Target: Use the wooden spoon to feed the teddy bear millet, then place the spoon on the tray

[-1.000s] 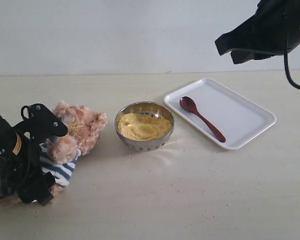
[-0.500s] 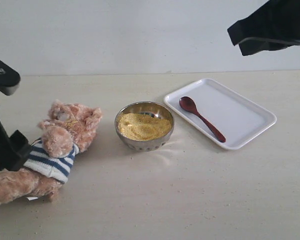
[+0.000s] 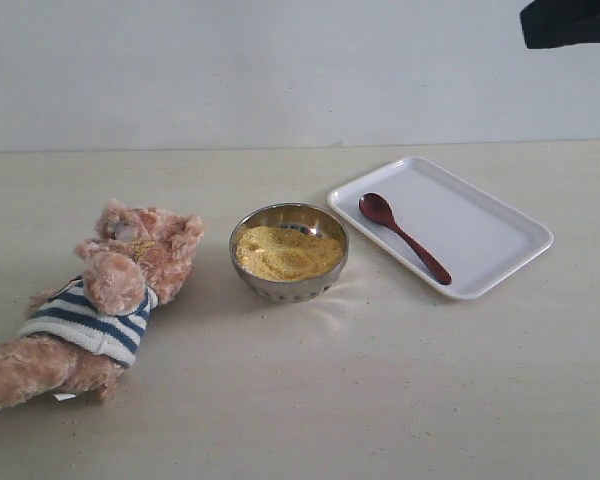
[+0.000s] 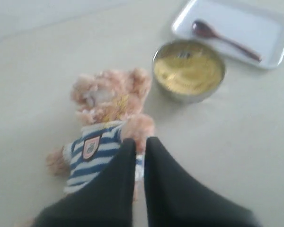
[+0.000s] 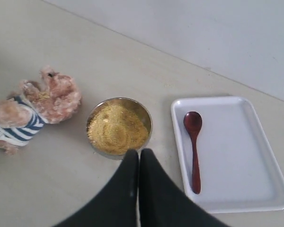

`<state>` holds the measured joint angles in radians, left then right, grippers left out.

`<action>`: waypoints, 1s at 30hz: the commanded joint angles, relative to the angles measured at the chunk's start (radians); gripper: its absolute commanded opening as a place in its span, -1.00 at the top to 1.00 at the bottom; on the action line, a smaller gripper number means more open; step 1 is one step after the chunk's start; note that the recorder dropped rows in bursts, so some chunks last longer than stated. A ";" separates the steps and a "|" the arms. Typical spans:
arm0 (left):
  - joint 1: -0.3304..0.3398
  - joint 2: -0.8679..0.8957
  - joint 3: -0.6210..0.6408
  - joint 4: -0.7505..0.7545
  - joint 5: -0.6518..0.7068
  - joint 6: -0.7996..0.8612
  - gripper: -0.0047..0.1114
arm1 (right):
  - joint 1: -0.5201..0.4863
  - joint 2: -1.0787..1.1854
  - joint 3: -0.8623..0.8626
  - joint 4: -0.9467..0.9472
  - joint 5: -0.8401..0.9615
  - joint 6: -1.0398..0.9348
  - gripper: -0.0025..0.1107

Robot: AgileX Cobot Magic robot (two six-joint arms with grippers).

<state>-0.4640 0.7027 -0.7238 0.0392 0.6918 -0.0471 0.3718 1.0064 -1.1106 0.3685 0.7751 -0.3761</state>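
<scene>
Scanning the smooth pale table (image 3: 380, 400), we find the fluffy light-brown teddy bear (image 3: 110, 290) lying in its striped shirt. Well apart sits the flat white tray (image 3: 490, 225) with rounded corners. Between them, a round shiny steel bowl (image 3: 280, 290) holds fine golden millet (image 3: 285, 252). The slim glossy wooden spoon (image 3: 405, 238) lies on the tray. On the left gripper (image 4: 139, 142) and the right gripper (image 5: 138, 152), the dark tapered jaws are pressed together, empty.

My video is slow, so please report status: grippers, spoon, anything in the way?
Left gripper shut, empty. Right gripper shut, empty. Spoon lying on tray, millet in bowl, bear lying beside it. Nothing blocking the spoon.
</scene>
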 commanded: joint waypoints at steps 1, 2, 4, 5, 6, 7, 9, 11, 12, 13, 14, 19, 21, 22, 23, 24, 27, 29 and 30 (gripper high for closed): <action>0.001 -0.157 0.045 -0.081 0.010 0.014 0.83 | -0.003 -0.178 0.145 0.046 -0.046 -0.035 0.96; 0.001 -0.194 0.064 -0.086 0.014 0.014 0.83 | -0.003 -0.212 0.175 0.050 -0.057 -0.035 0.96; 0.001 -0.266 0.104 -0.094 0.025 0.014 0.83 | -0.003 -0.307 0.249 0.065 -0.087 -0.035 0.96; 0.001 -0.350 0.149 -0.114 0.035 0.014 0.83 | -0.003 -0.396 0.307 0.077 -0.110 -0.035 0.96; 0.001 -0.395 0.175 -0.128 0.038 0.014 0.83 | -0.003 -0.445 0.351 0.077 -0.117 -0.035 0.96; 0.001 -0.440 0.200 -0.140 0.044 0.014 0.83 | -0.003 -0.495 0.379 0.077 -0.122 -0.035 0.96; 0.001 -0.524 0.250 -0.156 0.045 0.011 0.83 | -0.003 -0.589 0.446 0.077 -0.120 -0.035 0.96; 0.001 -0.607 0.283 -0.167 0.015 -0.004 0.83 | -0.003 -0.659 0.499 0.077 -0.112 -0.025 0.96; 0.001 -0.652 0.289 -0.167 0.001 -0.004 0.83 | -0.003 -0.707 0.530 0.077 -0.102 -0.015 0.96; 0.001 -0.693 0.292 -0.167 -0.007 -0.004 0.83 | -0.003 -0.737 0.548 0.077 -0.095 -0.005 0.96; 0.001 -0.703 0.292 -0.164 -0.007 -0.004 0.83 | -0.003 -0.771 0.570 0.077 -0.090 0.009 0.96; 0.002 -0.700 0.287 -0.171 -0.008 -0.004 0.83 | -0.003 -0.915 0.692 0.056 -0.095 0.031 0.96; 0.002 -0.700 0.287 -0.152 -0.102 -0.004 0.83 | -0.003 -0.915 0.737 0.049 -0.156 0.039 0.96; 0.002 -0.700 0.287 -0.152 -0.133 -0.004 0.83 | -0.003 -0.915 0.741 0.049 -0.175 0.039 0.96; 0.002 -0.700 0.287 -0.154 -0.177 -0.004 0.83 | -0.003 -0.915 0.741 0.049 -0.195 0.039 0.96; 0.002 -0.700 0.287 -0.155 -0.207 -0.004 0.83 | -0.003 -0.915 0.741 0.049 -0.210 0.039 0.96; 0.002 -0.700 0.287 -0.155 -0.281 -0.004 0.83 | -0.003 -0.915 0.741 0.049 -0.221 0.039 0.96; 0.002 -0.700 0.287 -0.155 -0.286 -0.004 0.83 | -0.003 -0.915 0.741 0.049 -0.221 0.039 0.96; 0.002 -0.700 0.287 -0.155 -0.286 -0.004 0.83 | -0.003 -0.915 0.741 0.049 -0.221 0.039 0.96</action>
<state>-0.4640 0.0058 -0.4367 -0.1166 0.4262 -0.0422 0.3702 0.0976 -0.3751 0.4234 0.5665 -0.3373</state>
